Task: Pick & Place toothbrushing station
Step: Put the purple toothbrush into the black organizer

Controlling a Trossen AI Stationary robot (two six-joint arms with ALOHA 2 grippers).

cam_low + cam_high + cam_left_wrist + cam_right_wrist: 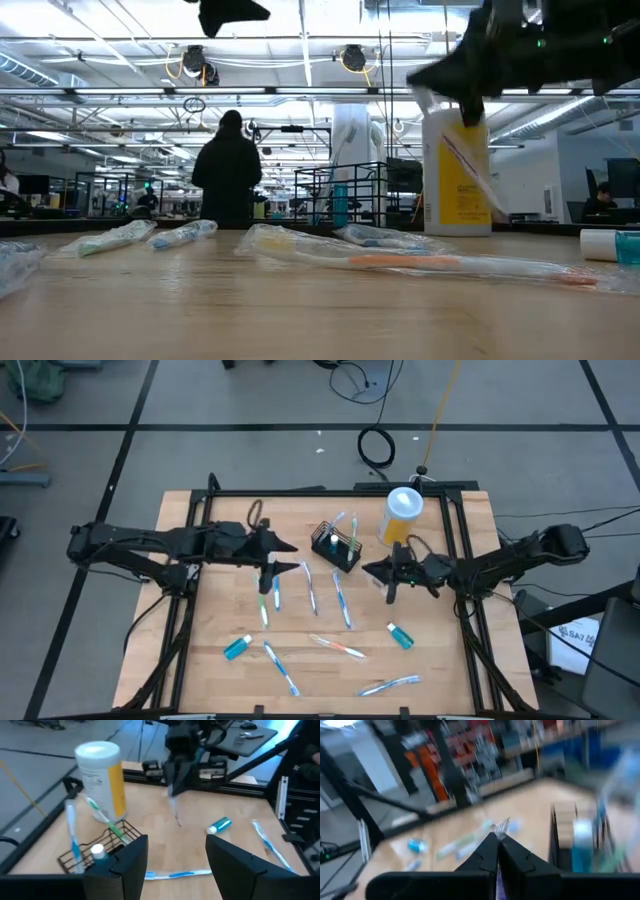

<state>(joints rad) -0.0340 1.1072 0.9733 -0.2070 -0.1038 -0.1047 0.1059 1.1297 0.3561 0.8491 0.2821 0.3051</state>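
Fingers of right hand [391,592] pinch a wrapped toothbrush [175,809]; left hand [268,582] gapes beside basket [335,546].

Yellow cup [403,513] with white lid upright on wooden table [200,660]. Wrapped toothbrushes [338,648] and small teal tubes [238,648] scattered flat. Person [228,170] standing beyond.

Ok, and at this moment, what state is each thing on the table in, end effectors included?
left end effector: open, empty, above the table.
right end effector: shut on a wrapped toothbrush, held off the table.
wire basket: upright, holding toothbrushes.
yellow cup: upright, lid on.
loose toothbrushes: lying flat on the table.
toothpaste tubes: lying flat.
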